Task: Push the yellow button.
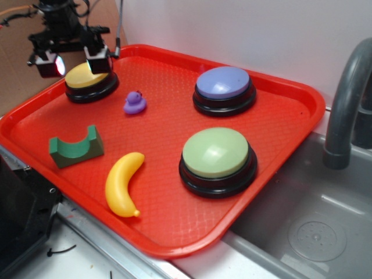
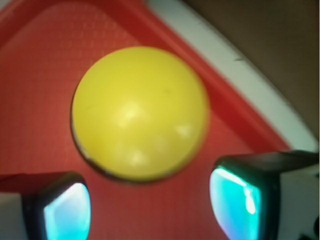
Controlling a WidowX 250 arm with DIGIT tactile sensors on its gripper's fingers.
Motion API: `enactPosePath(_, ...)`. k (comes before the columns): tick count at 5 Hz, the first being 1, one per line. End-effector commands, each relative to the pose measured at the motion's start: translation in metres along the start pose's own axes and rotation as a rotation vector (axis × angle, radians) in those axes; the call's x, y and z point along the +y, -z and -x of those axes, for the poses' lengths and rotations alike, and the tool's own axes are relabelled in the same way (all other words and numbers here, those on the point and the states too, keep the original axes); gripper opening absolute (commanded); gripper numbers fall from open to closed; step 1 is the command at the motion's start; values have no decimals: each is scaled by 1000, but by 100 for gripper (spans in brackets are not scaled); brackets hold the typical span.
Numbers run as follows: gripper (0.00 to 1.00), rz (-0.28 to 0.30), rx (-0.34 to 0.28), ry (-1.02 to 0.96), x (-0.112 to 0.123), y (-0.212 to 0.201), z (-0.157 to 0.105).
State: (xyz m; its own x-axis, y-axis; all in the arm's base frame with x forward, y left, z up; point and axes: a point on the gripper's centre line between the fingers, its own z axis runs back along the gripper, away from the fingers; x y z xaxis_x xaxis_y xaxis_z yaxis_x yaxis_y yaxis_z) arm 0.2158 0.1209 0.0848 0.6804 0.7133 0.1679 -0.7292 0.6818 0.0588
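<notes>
Tool [image 1: 74, 61] spread wide over yellow button [image 1: 85, 75].
Wrist view fills with its cap [image 2: 140, 112]; only exterior view shows banana [image 1: 123, 183].

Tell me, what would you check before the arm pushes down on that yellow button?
1. Right target: gripper is at the yellow button, not the banana or green button: ok.
2. Centred over the cap: in the wrist view the button sits ahead of the fingers, not between them: not ok.
3. Fingers open, holding nothing: ok.
4. Purple duck apart from the button: ok.
5. Contact with the cap: cannot tell.
</notes>
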Motion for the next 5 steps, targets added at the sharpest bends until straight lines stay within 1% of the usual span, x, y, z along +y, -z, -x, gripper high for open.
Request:
enactPosePath(1, 100, 81, 6, 47, 11, -64, -5)
enactPosePath(4, 100, 90, -49, 107, -1, -92, 16)
enactPosePath(5, 100, 92, -54, 120, -4, -97, 20)
